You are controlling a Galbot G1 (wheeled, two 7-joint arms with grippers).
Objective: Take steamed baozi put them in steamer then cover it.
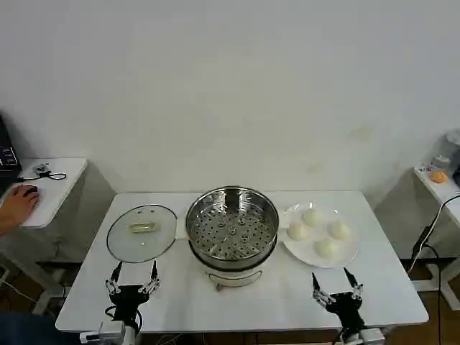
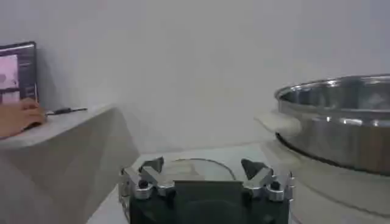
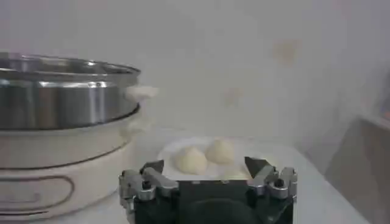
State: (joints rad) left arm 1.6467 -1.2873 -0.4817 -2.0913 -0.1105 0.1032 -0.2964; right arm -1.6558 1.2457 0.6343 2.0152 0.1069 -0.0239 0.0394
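Four steamed baozi [image 1: 311, 217] sit on a white plate [image 1: 349, 256] just right of the open, empty steamer [image 1: 232, 224]; the cover [image 1: 141, 232] lies flat on the counter [image 1: 273, 298] to its left. The right gripper [image 1: 337, 290] hovers near the plate, jaws spread; the left gripper [image 1: 133, 280] waits by the cover, jaws spread too. A good first pick is probably the nearest bun, pinched gently. The right wrist view shows the buns' rounded sides [image 3: 205, 157]; the head view shows the perforated tray.

A plain white wall [image 1: 230, 86] stands behind the white counter [image 1: 180, 287]. On each side is a small white side table [image 1: 54, 190], the right one [image 1: 438, 188] holding what may be a jar.
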